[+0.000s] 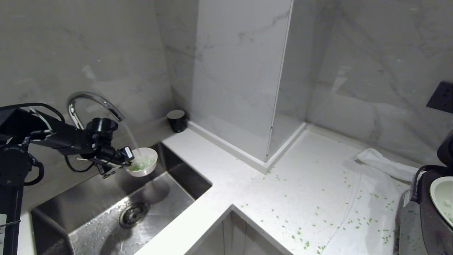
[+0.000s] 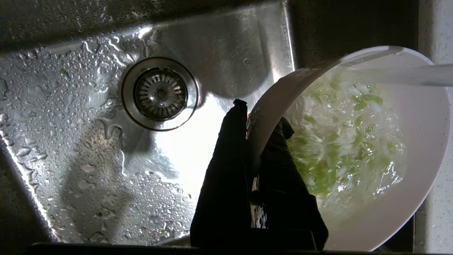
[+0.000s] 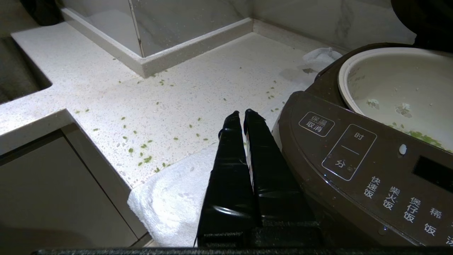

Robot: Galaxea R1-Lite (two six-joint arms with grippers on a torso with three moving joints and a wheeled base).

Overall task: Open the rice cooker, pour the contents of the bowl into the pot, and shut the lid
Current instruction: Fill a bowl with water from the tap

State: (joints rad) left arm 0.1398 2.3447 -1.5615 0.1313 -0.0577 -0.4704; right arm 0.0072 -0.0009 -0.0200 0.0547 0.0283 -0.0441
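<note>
Your left gripper (image 2: 253, 141) pinches the rim of the bowl (image 1: 143, 162) over the sink (image 1: 88, 209), under the tap (image 1: 92, 102) stream; the contents (image 2: 339, 141) swirl inside. Your right gripper (image 3: 244, 118), fingers pressed together, rests beside the rice cooker (image 3: 354, 166), maybe over the towel (image 3: 173, 202). The pot (image 3: 396, 88) lies uncovered. The bench (image 1: 300, 184) between is wide, scattered with green bits.
</note>
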